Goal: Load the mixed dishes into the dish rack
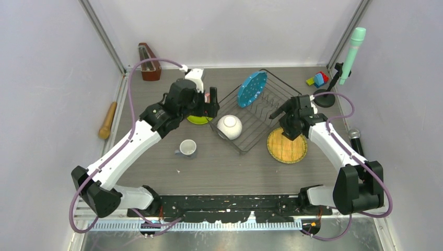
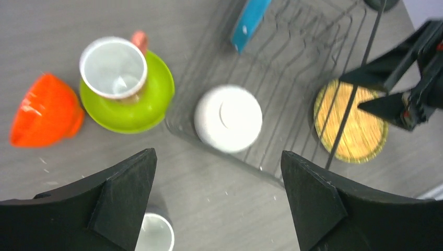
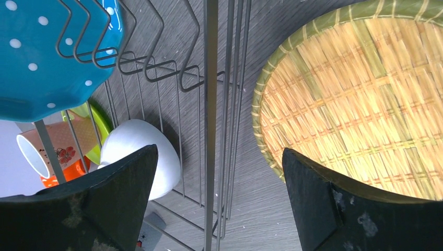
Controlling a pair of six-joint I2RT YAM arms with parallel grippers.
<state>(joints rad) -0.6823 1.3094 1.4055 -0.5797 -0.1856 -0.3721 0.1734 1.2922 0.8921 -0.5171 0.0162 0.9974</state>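
The black wire dish rack [image 1: 259, 121] stands mid-table. The blue white-dotted plate [image 1: 252, 88] stands upright in its far part. The white bowl [image 1: 229, 127] lies upside down in its near left corner. My left gripper [image 1: 211, 107] is open and empty, hovering left of the rack above the lime-green plate [image 2: 151, 102]. The pink mug [image 2: 114, 67] stands on that plate, with the orange bowl [image 2: 46, 110] beside it. The pale mug [image 1: 187, 148] stands on the table. My right gripper [image 1: 279, 112] is open and empty over the rack's right edge [image 3: 210, 104].
A round woven bamboo tray [image 1: 287, 145] lies right of the rack, under my right arm. A metronome [image 1: 149, 63] and a wooden pestle [image 1: 107, 120] are at the left. Toy blocks [image 1: 317, 79] and a microphone stand [image 1: 345, 63] are at the back right.
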